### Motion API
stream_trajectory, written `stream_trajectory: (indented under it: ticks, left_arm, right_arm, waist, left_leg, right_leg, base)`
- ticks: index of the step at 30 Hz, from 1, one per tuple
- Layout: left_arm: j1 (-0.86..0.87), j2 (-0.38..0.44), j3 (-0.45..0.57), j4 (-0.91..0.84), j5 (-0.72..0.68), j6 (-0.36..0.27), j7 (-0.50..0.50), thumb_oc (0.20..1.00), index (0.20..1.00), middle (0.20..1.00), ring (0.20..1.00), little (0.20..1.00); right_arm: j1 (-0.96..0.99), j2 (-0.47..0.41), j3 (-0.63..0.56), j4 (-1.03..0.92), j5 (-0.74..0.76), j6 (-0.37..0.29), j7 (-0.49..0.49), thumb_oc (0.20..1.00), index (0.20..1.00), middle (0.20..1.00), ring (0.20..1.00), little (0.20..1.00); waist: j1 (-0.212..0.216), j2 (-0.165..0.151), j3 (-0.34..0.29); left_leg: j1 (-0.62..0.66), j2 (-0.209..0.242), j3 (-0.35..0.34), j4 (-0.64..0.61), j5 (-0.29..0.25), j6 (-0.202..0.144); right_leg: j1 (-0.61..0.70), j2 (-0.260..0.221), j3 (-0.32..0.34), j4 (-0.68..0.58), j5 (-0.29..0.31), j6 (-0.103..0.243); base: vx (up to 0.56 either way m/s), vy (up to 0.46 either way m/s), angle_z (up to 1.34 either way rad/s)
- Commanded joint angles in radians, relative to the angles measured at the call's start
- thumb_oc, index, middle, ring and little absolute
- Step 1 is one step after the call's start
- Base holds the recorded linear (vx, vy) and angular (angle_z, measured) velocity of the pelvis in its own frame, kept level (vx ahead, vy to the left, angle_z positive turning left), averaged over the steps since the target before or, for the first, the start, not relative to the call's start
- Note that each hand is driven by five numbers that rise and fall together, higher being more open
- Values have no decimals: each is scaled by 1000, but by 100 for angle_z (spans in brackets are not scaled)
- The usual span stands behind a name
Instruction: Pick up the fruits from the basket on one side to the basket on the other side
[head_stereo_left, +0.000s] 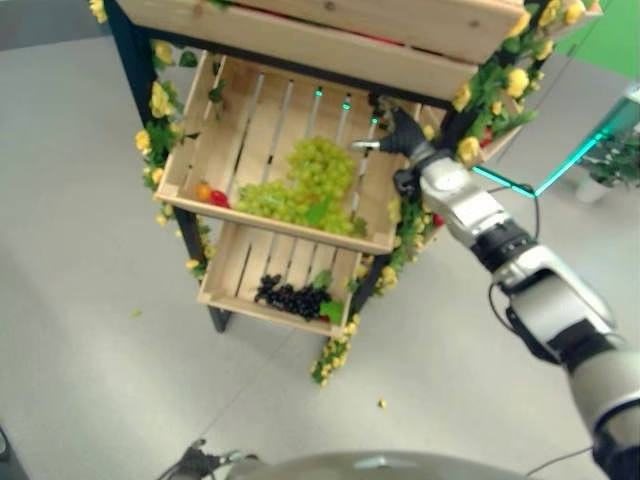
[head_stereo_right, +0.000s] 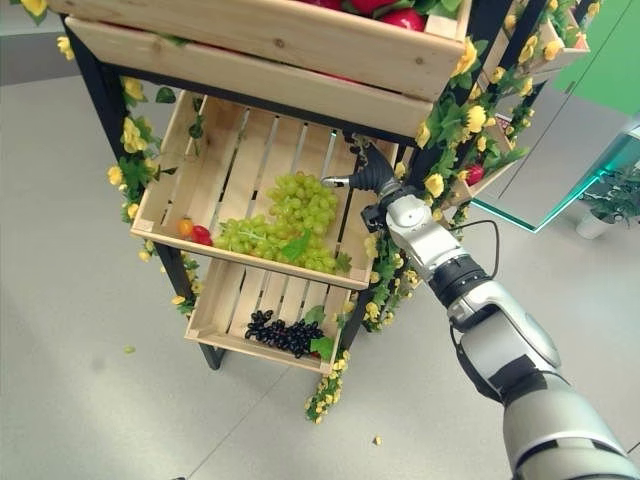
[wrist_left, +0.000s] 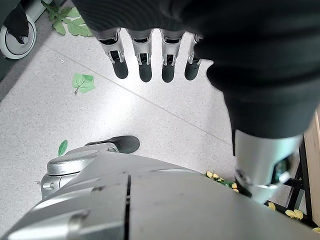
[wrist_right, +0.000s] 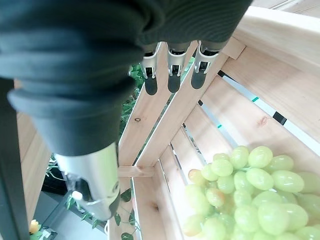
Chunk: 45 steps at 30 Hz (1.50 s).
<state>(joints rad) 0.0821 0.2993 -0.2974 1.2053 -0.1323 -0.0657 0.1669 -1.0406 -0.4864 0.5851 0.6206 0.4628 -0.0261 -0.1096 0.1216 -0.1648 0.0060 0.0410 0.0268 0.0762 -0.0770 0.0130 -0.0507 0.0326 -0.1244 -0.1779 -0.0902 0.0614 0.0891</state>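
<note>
A wooden shelf holds slatted crates. The middle crate (head_stereo_right: 250, 262) carries a pile of green grapes (head_stereo_right: 285, 225) plus a small orange fruit (head_stereo_right: 185, 227) and a red one (head_stereo_right: 202, 235) at its left corner. My right hand (head_stereo_right: 375, 175) reaches into this crate at its back right, just above and behind the grapes (wrist_right: 245, 195), touching none of them. Its fingers (wrist_right: 172, 75) are straight and hold nothing. The lower crate (head_stereo_left: 235, 300) contains dark grapes (head_stereo_left: 290, 297). My left hand (wrist_left: 150, 60) hangs low over the floor with straight, empty fingers.
The top crate (head_stereo_right: 260, 40) holds red apples (head_stereo_right: 400, 15) and overhangs my right hand. Yellow flower garlands (head_stereo_left: 155, 110) wrap the black shelf posts. A glass panel with a teal edge (head_stereo_left: 560, 170) and a potted plant (head_stereo_left: 615, 160) stand at the right. Green leaves (wrist_left: 83, 81) lie on the floor.
</note>
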Motion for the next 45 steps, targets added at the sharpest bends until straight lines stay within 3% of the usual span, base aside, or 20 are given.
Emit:
stream_trajectory:
  ticks: [1,10,11,19,34,45]
  left_arm:
    - [-48,-31,-37,81,20,-14,-15,1000,1000,1000,1000,1000]
    - [-45,-44,-11,64,60,-12,-16,1000,1000,1000,1000,1000]
    - [-51,-49,-2,57,74,-11,-16,1000,1000,1000,1000,1000]
    - [-62,-49,22,37,105,-10,-17,1000,1000,1000,1000,1000]
    - [-70,-41,73,6,138,-23,-5,1000,1000,1000,1000,1000]
    - [-62,-32,98,-23,153,-35,11,1000,1000,1000,1000,1000]
  right_arm:
    - [-7,-127,-87,-41,28,-64,-9,1000,1000,1000,1000,1000]
    - [284,-133,-199,-401,42,-115,37,1000,1000,1000,1000,1000]
    - [371,-139,-231,-512,30,-127,60,1000,1000,1000,1000,1000]
    - [543,-143,-287,-724,10,-136,127,1000,1000,1000,1000,1000]
    - [833,-77,-336,-939,-42,-160,205,1000,1000,1000,1000,1000]
    - [994,-38,-314,-945,-134,-156,233,1000,1000,1000,1000,1000]
  waist:
    - [-6,23,22]
    - [-17,37,30]
    - [-25,44,32]
    - [-40,54,34]
    - [-67,64,44]
    - [-82,76,50]
  left_leg:
    - [21,-4,-10,1,-56,19]
    - [20,-9,-10,0,-57,24]
    - [21,-11,-8,-1,-57,25]
    - [20,-14,-5,-1,-59,28]
    - [25,-16,-3,1,-65,32]
    - [28,-20,-7,3,-71,36]
  right_leg:
    - [29,-30,-12,32,-22,71]
    - [27,-37,-14,33,-22,74]
    - [26,-38,-16,32,-22,75]
    - [22,-40,-13,32,-22,76]
    - [22,-43,-12,41,-30,77]
    - [20,-47,-14,54,-41,78]
  base:
    - [0,0,0]
    - [0,0,0]
    - [0,0,0]
    - [-4,1,0]
    - [-1,0,-2]
    - [0,0,0]
